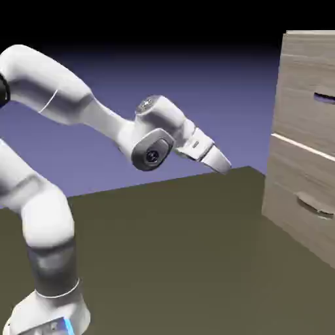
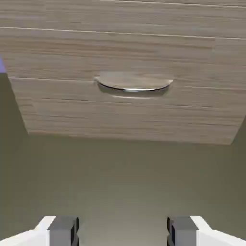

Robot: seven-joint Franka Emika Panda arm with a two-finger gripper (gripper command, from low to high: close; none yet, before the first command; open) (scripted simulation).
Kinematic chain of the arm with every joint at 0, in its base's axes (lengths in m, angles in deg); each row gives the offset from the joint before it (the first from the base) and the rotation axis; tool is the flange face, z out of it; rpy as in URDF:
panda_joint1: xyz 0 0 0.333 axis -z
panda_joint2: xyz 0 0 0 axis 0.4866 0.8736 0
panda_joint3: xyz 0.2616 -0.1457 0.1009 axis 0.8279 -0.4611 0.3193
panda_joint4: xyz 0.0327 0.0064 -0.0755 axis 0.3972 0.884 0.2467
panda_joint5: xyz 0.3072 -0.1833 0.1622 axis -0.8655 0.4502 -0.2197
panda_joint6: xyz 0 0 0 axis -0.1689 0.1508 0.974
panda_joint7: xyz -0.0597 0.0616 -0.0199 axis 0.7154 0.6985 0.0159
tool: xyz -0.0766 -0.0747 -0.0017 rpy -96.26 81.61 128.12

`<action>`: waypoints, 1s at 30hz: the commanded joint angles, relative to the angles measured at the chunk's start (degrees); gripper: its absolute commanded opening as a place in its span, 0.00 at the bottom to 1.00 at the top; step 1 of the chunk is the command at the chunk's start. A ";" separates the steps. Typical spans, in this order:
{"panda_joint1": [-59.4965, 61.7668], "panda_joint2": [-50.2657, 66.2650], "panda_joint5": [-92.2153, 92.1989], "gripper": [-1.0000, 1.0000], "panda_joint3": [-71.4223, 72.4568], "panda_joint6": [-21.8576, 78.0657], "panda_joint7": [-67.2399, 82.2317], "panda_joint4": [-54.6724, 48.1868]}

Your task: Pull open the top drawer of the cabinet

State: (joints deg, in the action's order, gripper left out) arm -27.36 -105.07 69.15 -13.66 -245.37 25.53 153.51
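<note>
Eyeing the top drawer (image 1: 306,98) now, up at two o'clock in the exterior view, the uppermost panel of the cabinet (image 1: 302,141) with its thin silvery-blue handle (image 1: 324,98) poking out at the frame's edge. That handle is the place to grab: I reckon it is slim, rigid and a bit slick, so I want both fingers squarely around it. The drawer itself should slide stiffly as one rigid box, probably not heavy. Below the pale seam sits the lower panel (image 2: 129,103), and its curved grey handle (image 2: 133,82) fills twelve o'clock in my hand view, so I am aimed too low. My claw (image 1: 219,160) hangs well apart from the cabinet, over the table (image 1: 170,248), fingers (image 2: 62,229) spread wide, nothing between them.
</note>
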 commanded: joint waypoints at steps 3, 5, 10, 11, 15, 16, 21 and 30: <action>6.07 -2.58 -7.48 0.50 3.55 1.70 -1.53 -3.38; 10.12 -4.30 -12.46 0.50 5.91 2.83 -2.55 -5.63; 20.23 -8.60 -24.92 0.50 11.82 5.65 -5.10 -11.25; 22.26 -9.46 -27.41 0.50 13.00 6.22 -5.61 -12.38; 30.35 -12.90 -37.38 0.50 17.72 8.48 -7.65 -16.88; 32.37 -13.76 -39.87 0.50 18.90 9.04 -8.16 -18.00; 42.49 -18.05 -52.33 0.50 24.81 11.87 -10.71 -23.62; 60.70 -25.79 -74.76 0.50 35.44 16.95 -15.30 -33.75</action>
State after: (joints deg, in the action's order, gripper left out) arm 33.33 -130.86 -5.60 21.78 -228.42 10.24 119.76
